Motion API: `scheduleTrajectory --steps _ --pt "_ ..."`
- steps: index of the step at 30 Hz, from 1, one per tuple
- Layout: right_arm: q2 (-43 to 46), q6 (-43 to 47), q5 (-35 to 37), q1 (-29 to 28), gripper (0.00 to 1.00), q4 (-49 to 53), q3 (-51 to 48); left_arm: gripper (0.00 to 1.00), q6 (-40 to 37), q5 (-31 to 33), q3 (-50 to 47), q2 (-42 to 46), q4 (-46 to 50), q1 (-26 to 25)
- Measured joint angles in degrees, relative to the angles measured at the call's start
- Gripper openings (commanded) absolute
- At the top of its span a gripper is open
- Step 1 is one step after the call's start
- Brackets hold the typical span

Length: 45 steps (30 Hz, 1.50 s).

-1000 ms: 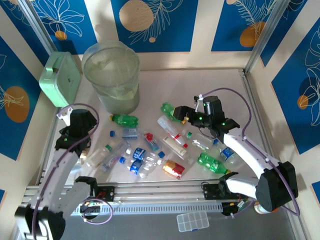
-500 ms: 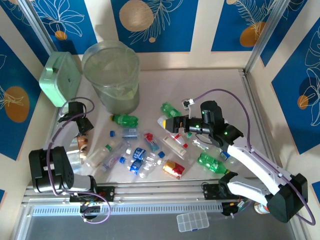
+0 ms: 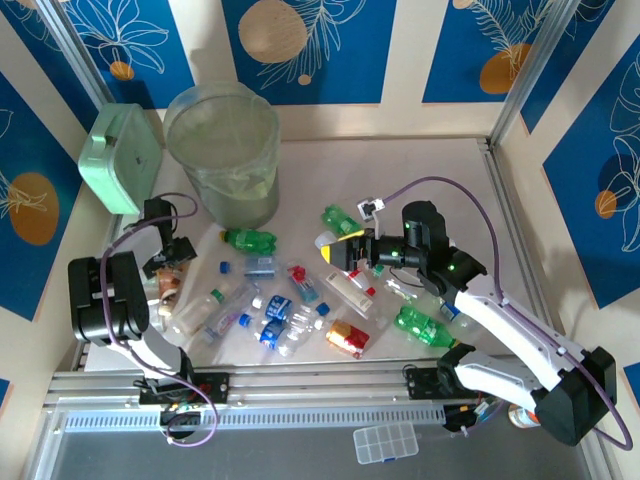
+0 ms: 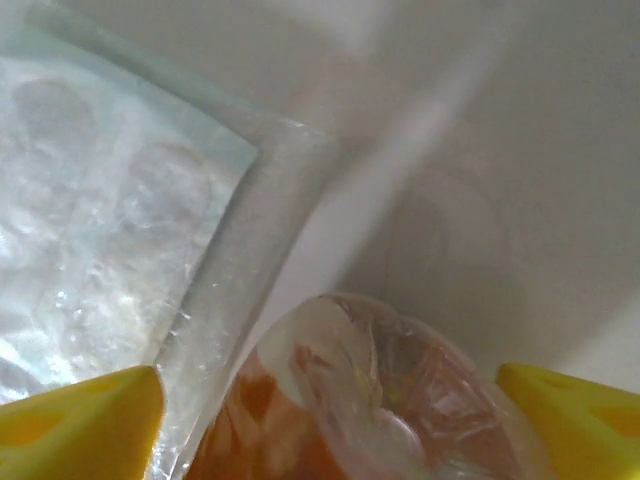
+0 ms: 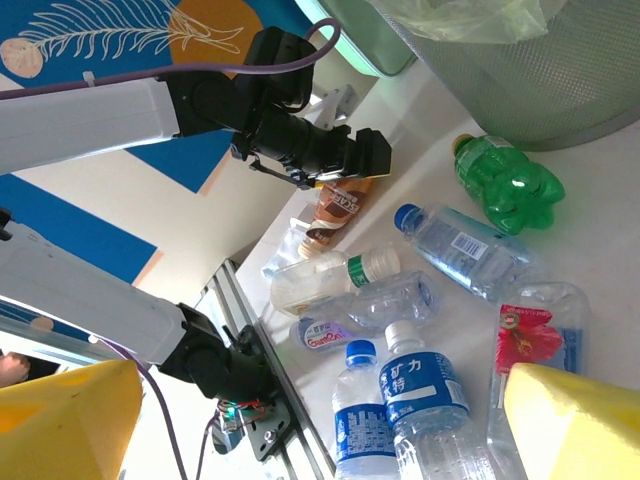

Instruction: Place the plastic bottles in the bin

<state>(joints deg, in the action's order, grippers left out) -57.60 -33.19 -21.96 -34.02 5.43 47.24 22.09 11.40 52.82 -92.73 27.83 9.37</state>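
Several plastic bottles (image 3: pixel 275 320) lie scattered on the table in front of the bin (image 3: pixel 220 150), which has a bag liner. My left gripper (image 3: pixel 165 262) is down at the table's left edge. Its yellow fingers (image 4: pixel 90 425) stand open on either side of a clear bottle with a brown-orange label (image 4: pixel 380 400). My right gripper (image 3: pixel 338 252) hovers open over the middle of the pile. Between its fingers (image 5: pixel 575 420) and below them lie blue-labelled bottles (image 5: pixel 430 400). A green bottle (image 5: pixel 505 185) lies near the bin's wall (image 5: pixel 520 70).
A mint green box (image 3: pixel 120 158) leans at the left beside the bin. Aluminium rails (image 3: pixel 300 385) run along the near edge, with a small clear parts box (image 3: pixel 385 443) beyond them. Green bottles (image 3: pixel 425 325) lie on the right of the pile.
My left gripper has swung back and down onto the brown-labelled bottle at the left edge, its fingers narrowing. My right gripper has moved left over the pile and narrowed slightly.
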Motion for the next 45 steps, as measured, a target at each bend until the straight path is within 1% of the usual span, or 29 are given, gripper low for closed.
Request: scheduleTrajectory --steps 3,5,8,14,18,25,29,32,36,39,42,45 --pt "-0.39 0.20 -0.17 -0.09 0.84 -0.52 0.00 0.59 0.11 -1.64 -0.04 0.83 -1.27 0.00" --pt "-1.27 0.31 -0.20 -0.11 0.80 -1.01 0.00 0.54 0.00 -2.78 0.04 1.03 -1.84 0.00" --pt "-2.60 0.39 -0.15 -0.11 0.79 -1.22 0.00 0.50 0.02 -4.22 0.55 0.94 -1.81 0.00" --pt "-2.93 0.42 0.57 -0.11 0.77 -0.68 0.70 0.51 0.04 -5.01 1.64 1.29 -1.79 0.00" --pt "-1.46 0.44 2.34 -0.17 0.77 0.48 1.46 0.52 0.07 -4.96 2.21 4.59 -1.31 0.00" --pt "2.01 0.83 6.84 -1.20 0.77 2.12 2.29 0.50 1.05 -3.21 2.67 13.75 -1.70 -0.42" --pt "2.03 1.03 8.85 -2.08 0.77 4.55 4.26 0.49 4.28 -1.99 1.42 19.78 -1.81 -0.92" --pt "2.05 1.40 10.08 -3.23 0.77 6.08 6.03 0.49 7.06 -1.29 -0.31 26.62 -1.44 -0.94" --pt "2.34 1.97 11.85 -4.52 0.77 8.20 8.28 0.48 10.62 -0.85 -0.39 33.66 0.20 -0.96" --pt "2.82 3.21 14.38 -6.49 0.78 10.75 10.49 0.48 12.55 -0.81 2.12 35.93 3.23 -1.33" --pt "3.45 4.66 16.74 -8.26 0.78 13.25 13.38 0.47 13.94 -1.31 6.32 36.04 4.83 -2.75" --pt "4.28 5.95 18.64 -8.90 0.78 15.52 16.17 0.43 14.08 -2.64 11.06 35.89 5.75 -5.25"
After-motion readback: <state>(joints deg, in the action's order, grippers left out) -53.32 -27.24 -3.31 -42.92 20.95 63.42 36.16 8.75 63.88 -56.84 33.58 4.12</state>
